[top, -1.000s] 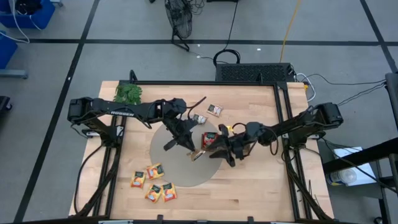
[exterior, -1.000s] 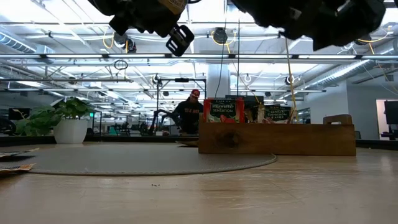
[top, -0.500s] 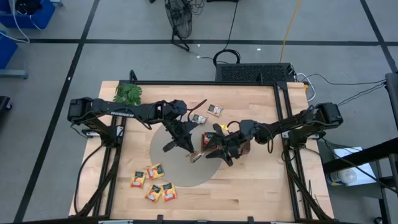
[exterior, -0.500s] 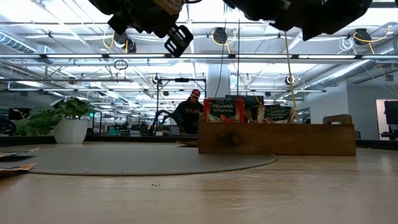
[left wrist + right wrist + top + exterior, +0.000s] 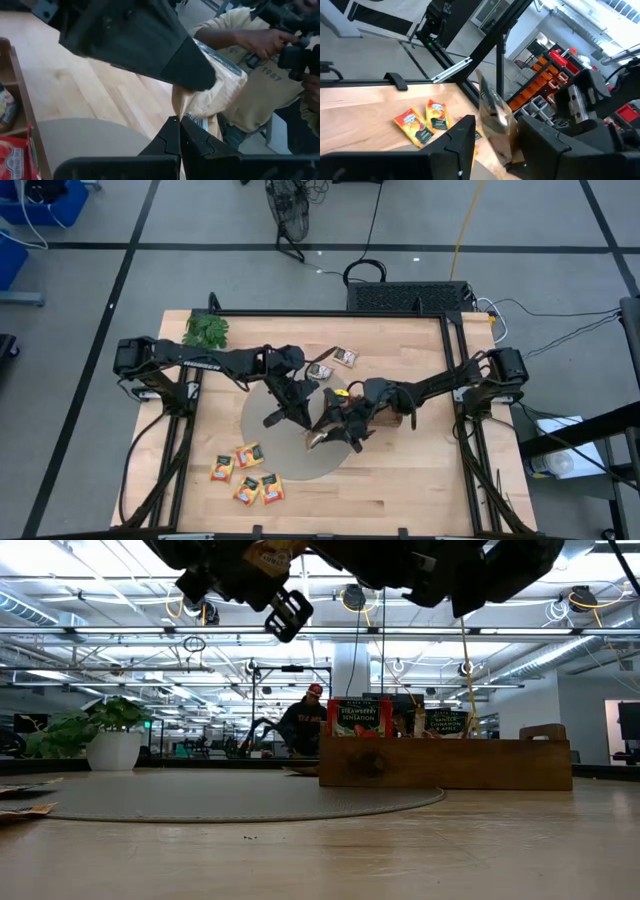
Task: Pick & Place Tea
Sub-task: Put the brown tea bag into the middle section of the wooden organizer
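Observation:
My left gripper (image 5: 306,424) hangs over the round grey mat (image 5: 275,442), shut on a tan tea sachet (image 5: 318,439). My right gripper (image 5: 331,432) is open right beside it; in the right wrist view its fingers (image 5: 461,141) stand on either side of that sachet (image 5: 495,118). Whether they touch it, I cannot tell. The brown wooden tray (image 5: 445,765) stands on the mat's right part, with a red sachet (image 5: 358,720) upright in it. Several orange-yellow and red sachets (image 5: 246,475) lie flat near the table's near edge. Two grey-white ones (image 5: 333,363) lie toward the far edge. My left gripper (image 5: 180,134) pinches the tan sachet by one edge (image 5: 196,121) between its two shut fingers. The sachet is lifted clear of the mat and stands out past the fingertips. Its far part (image 5: 220,85) reaches under one dark finger of the right gripper.
A green leafy plant in a white pot stands at the table's far left corner. The right arm (image 5: 430,390) lies over the tray in the high view. A person in a tan shirt (image 5: 260,75) is beyond the table. Bare wood shows along the near right side (image 5: 400,480).
My right gripper has moved toward the table's left, over the tray, and closed in on the left gripper and the sachet it holds. The left gripper has stayed nearly where it was, still shut on the sachet.

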